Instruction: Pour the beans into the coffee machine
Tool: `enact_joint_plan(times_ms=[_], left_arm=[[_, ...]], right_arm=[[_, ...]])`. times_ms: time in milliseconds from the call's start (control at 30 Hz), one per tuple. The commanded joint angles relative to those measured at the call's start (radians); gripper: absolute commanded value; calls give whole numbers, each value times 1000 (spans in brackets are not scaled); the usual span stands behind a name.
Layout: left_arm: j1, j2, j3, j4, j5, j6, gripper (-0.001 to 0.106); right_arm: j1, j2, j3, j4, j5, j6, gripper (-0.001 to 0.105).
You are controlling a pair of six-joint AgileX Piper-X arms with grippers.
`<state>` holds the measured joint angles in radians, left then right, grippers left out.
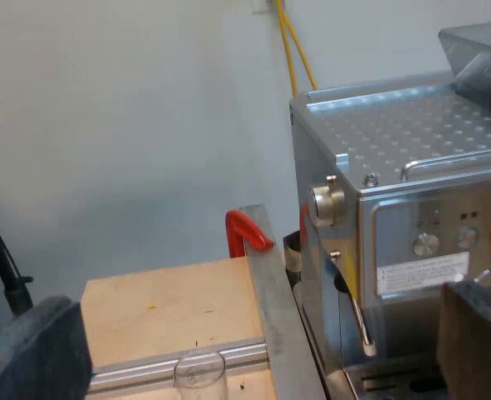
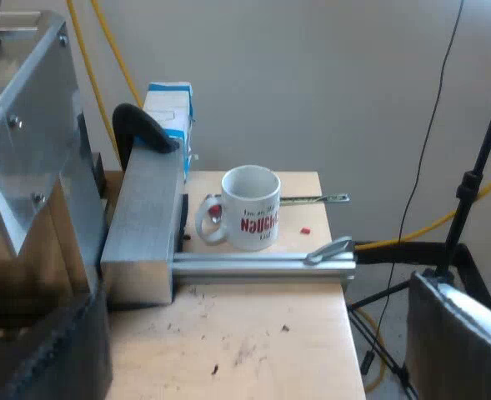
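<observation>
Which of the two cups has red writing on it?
The white mug standing beside the metal rail. The other, the measuring glass, is see-through.

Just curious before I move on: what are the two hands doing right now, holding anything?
Left hand: open, holding nothing.
Right hand: open, holding nothing.

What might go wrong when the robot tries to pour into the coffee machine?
1. The measuring glass stands right by the metal rail, near my open left tool. A clumsy grab might tip it.
2. The bean hopper sits high on the espresso machine, so a sloppy pour may spill over its holed top.
3. My open right tool hangs near the mug. A swing might bump it.
</observation>
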<state>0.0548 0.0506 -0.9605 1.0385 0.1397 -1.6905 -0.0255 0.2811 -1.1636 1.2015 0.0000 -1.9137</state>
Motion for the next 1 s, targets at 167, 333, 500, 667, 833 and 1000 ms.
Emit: enact_joint_plan(times_ms=[167, 333, 500, 667, 833, 1000], left_arm=[[-5, -123, -7, 130, -16, -2, 86], [-5, -207, -7, 228, -16, -2, 86], [-5, -206, -15, 393, -14, 57, 86], [-5, -206, -15, 357, -17, 63, 86], [-5, -206, 20, 173, -17, 63, 86], [-5, -204, 165, -89, -14, 58, 86]], right_arm=[[0, -178, 129, 0, -11, 5, 74], [0, -278, 178, 0, -8, 5, 74], [0, -338, 190, 18, 0, 17, 74], [0, -336, 193, -73, -11, 25, 74], [0, -334, 225, -177, -11, 33, 74], [0, -331, 312, -272, -11, 33, 74]])
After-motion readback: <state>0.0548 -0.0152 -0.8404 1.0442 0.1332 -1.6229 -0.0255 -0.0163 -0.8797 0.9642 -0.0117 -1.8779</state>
